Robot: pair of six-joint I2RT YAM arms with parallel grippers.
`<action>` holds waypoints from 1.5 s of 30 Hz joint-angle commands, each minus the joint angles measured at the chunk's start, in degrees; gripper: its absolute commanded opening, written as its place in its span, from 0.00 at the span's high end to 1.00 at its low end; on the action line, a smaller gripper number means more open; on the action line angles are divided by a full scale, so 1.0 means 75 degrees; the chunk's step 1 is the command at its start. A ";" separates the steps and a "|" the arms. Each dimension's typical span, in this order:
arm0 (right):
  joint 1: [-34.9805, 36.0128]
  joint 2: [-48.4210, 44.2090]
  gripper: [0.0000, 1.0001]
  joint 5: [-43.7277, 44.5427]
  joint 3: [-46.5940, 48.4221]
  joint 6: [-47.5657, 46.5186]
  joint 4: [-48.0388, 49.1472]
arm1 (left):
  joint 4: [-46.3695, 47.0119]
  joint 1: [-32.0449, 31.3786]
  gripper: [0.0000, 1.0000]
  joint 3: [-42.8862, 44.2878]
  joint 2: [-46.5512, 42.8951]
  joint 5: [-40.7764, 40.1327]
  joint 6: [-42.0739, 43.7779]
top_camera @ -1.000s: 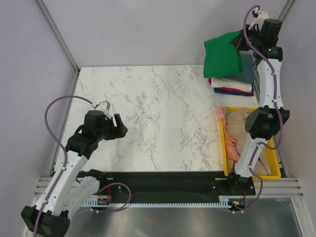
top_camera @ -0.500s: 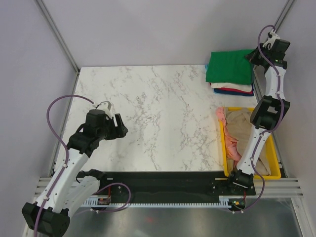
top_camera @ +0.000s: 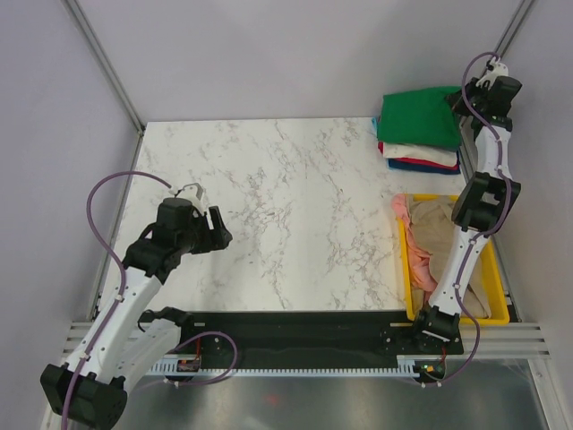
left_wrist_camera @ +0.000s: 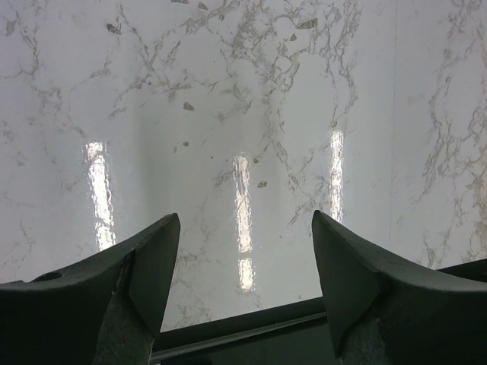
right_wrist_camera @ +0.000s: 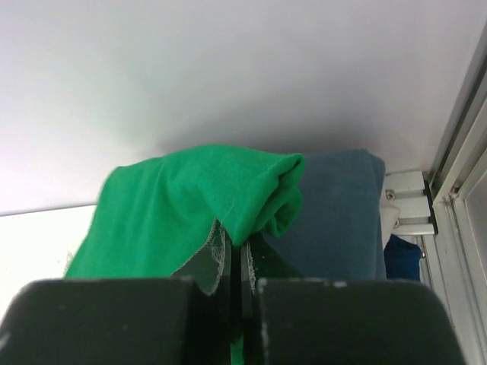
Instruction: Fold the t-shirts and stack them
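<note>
A bright green t-shirt (top_camera: 416, 116) lies folded on top of a stack of folded t-shirts (top_camera: 419, 159) at the back right corner of the table; white, red and blue layers show beneath it. My right gripper (top_camera: 460, 103) is at the stack's right edge, shut on the green shirt's edge (right_wrist_camera: 183, 205), the fabric pinched at the jaw tips (right_wrist_camera: 236, 247). A slate blue t-shirt (right_wrist_camera: 338, 213) lies just behind it. My left gripper (top_camera: 219, 230) hovers open over bare marble at the left, with nothing between its fingers (left_wrist_camera: 245, 228).
A yellow bin (top_camera: 498, 315) stands at the right near edge, holding a crumpled beige t-shirt (top_camera: 440, 222) and a salmon pink one (top_camera: 421, 262). Walls close in behind and right of the stack. The marble table (top_camera: 295, 197) spreads between the arms.
My right gripper has carried the green t-shirt to the right and down, so it now lies flat on the stack. The left arm has barely moved.
</note>
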 commanded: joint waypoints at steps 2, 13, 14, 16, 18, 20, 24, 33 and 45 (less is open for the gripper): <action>-0.0072 0.0301 1.00 0.0242 0.0325 -0.0123 0.0686 | 0.0307 -0.0005 0.23 0.0021 0.0072 0.0000 -0.0036; -0.0248 0.0571 0.97 0.1027 0.0009 -0.0276 0.0814 | 0.0307 -0.0005 0.23 0.0009 0.0061 0.0012 -0.0024; -0.0248 0.0583 0.93 0.1155 -0.0003 -0.0264 0.0850 | 0.0307 -0.0005 0.23 0.0021 0.0049 0.0012 -0.0024; -0.0295 0.0583 0.83 0.1401 -0.0015 -0.0159 0.0955 | 0.0307 -0.0005 0.23 0.0021 0.0049 0.0012 -0.0024; -0.0330 0.0606 0.64 0.1426 -0.0027 -0.0054 0.1118 | 0.0307 -0.0005 0.23 0.0021 0.0037 0.0012 -0.0024; -0.0342 0.0618 0.36 0.1496 -0.0109 0.0122 0.1189 | 0.0307 -0.0005 0.23 0.0021 -0.0021 0.0012 -0.0024; -0.0342 0.0420 0.05 0.1742 -0.0284 0.0298 0.1201 | 0.0296 -0.0005 0.23 0.0021 -0.0103 0.0012 -0.0024; -0.0353 -0.1208 0.03 0.2514 -0.0834 0.0462 0.1096 | 0.0319 -0.0005 0.23 0.0021 -0.0338 0.0035 -0.0024; 0.1752 -0.5109 0.02 0.2443 -0.4264 0.1167 0.0522 | 0.0354 0.0007 0.21 0.0080 -0.0677 0.0446 0.0082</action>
